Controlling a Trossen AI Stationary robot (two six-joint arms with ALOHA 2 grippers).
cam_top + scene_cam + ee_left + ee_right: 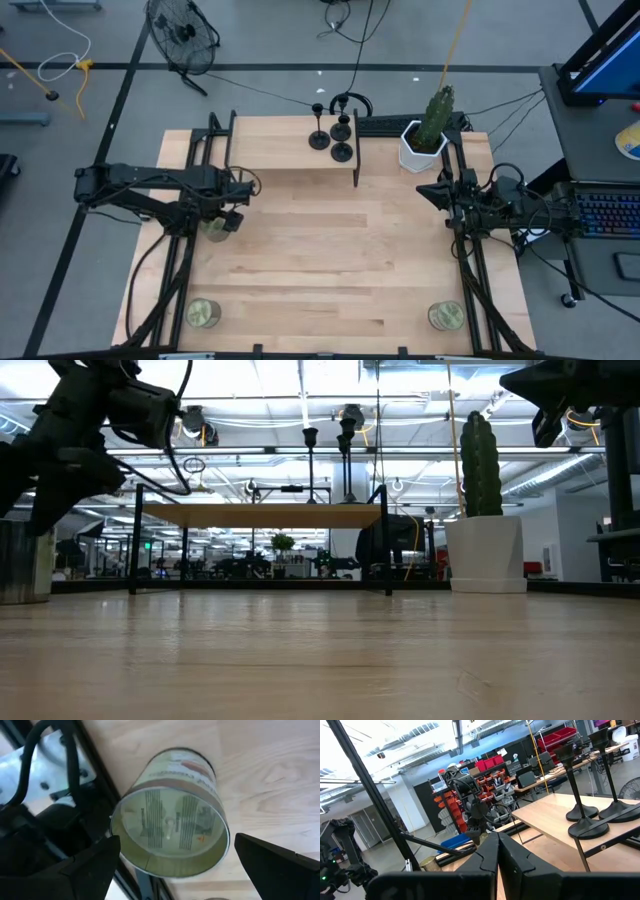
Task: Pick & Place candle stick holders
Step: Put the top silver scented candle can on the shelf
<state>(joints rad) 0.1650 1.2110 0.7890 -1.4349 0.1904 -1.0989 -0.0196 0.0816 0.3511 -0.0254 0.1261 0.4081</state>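
Three black candle stick holders stand on their round bases on a raised wooden shelf at the table's far middle. They also show in the low view and the right wrist view. My left gripper is open near the table's left edge, above a greenish-gold glass jar candle; its fingers stand on either side of the jar without touching it. My right gripper is shut and empty at the table's right side, pointing toward the shelf.
A cactus in a white pot stands right of the shelf. Two more jar candles sit near the front edge, at left and at right. The middle of the wooden table is bare wood.
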